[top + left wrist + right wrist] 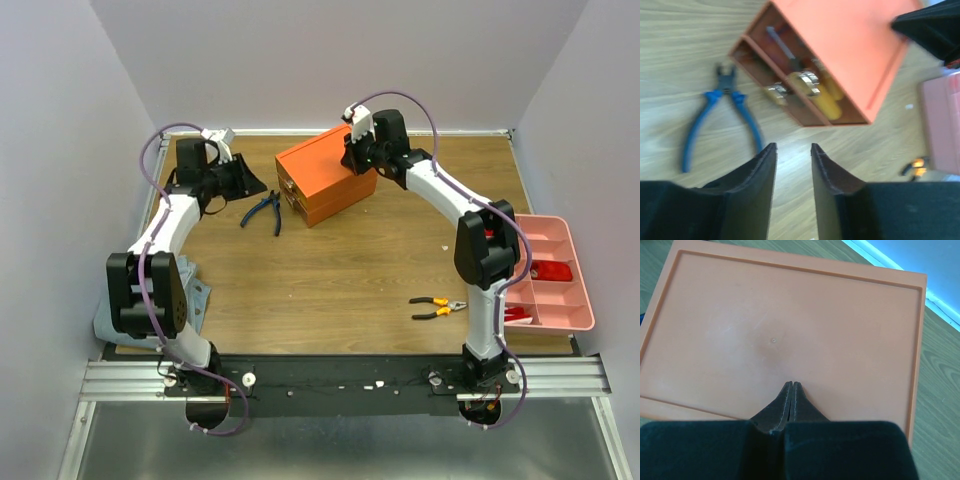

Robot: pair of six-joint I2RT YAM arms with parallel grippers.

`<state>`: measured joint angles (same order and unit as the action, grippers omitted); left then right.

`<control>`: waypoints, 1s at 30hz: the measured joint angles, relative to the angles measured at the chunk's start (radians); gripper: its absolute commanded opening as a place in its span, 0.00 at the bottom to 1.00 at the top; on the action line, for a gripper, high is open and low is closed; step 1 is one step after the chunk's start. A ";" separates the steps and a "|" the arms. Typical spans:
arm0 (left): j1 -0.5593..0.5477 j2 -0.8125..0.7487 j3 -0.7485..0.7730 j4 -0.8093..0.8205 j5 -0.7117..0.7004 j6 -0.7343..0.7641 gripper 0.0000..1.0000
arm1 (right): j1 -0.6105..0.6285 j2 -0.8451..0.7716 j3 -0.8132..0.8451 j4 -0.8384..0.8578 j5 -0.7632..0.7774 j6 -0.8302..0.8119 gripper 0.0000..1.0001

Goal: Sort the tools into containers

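Note:
The orange box stands at the back middle of the table, its shut, see-through front drawers holding yellow-handled screwdrivers. My right gripper is shut and empty, its tips at the box's flat top; in the top view it sits over the box's far right part. My left gripper is open and empty above the wood, near the blue-handled pliers, which lie left of the box. Orange-handled pliers lie front right. The pink tray holds red-handled tools.
A grey-blue cloth lies at the front left by the left arm's base. The pink tray stands at the table's right edge. White walls close in the back and sides. The left gripper is near the back left.

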<state>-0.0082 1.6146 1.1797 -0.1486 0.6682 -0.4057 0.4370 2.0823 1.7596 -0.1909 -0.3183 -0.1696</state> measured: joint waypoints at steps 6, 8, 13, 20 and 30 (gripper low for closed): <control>0.026 0.126 0.220 -0.298 -0.115 0.345 0.52 | 0.002 -0.009 -0.013 0.004 0.003 -0.002 0.01; 0.026 0.211 0.278 -0.354 -0.168 0.443 0.53 | 0.002 -0.012 -0.017 0.005 0.003 -0.004 0.01; 0.021 0.331 0.277 -0.440 -0.277 0.611 0.53 | 0.003 -0.021 -0.032 0.010 0.003 -0.005 0.01; 0.006 0.365 0.289 -0.453 -0.342 0.703 0.52 | 0.003 -0.033 -0.048 0.014 0.003 -0.006 0.01; -0.056 0.431 0.310 -0.438 -0.399 0.722 0.11 | 0.003 -0.037 -0.054 0.014 0.008 -0.010 0.01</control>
<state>-0.0647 2.0453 1.4899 -0.5861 0.2687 0.3164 0.4397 2.0453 1.7058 -0.1764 -0.3103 -0.1791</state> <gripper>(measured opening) 0.289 0.009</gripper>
